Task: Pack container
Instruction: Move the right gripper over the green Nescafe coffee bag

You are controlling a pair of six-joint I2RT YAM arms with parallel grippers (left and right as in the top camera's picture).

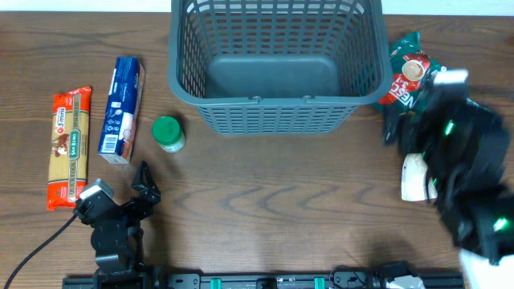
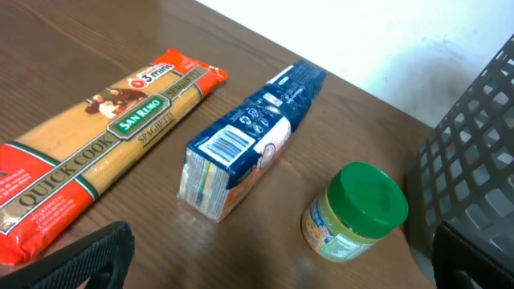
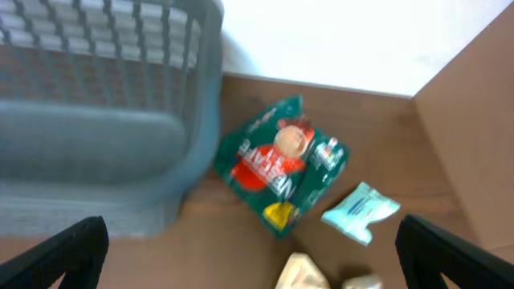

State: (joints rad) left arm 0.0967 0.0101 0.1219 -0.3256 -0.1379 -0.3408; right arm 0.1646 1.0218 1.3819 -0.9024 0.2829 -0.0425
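Observation:
The dark grey lattice container stands empty at the back middle; its wall shows in the right wrist view and at the left wrist view's right edge. A spaghetti pack, a blue box and a green-lidded jar lie left of it. A green and red Nescafe bag lies right of it. My left gripper is open and empty, in front of the jar. My right gripper is open and empty, above the table in front of the bag.
A small pale blue packet and a beige wrapped item lie near the bag. A white item shows beside the right arm. The table's back edge meets a white wall.

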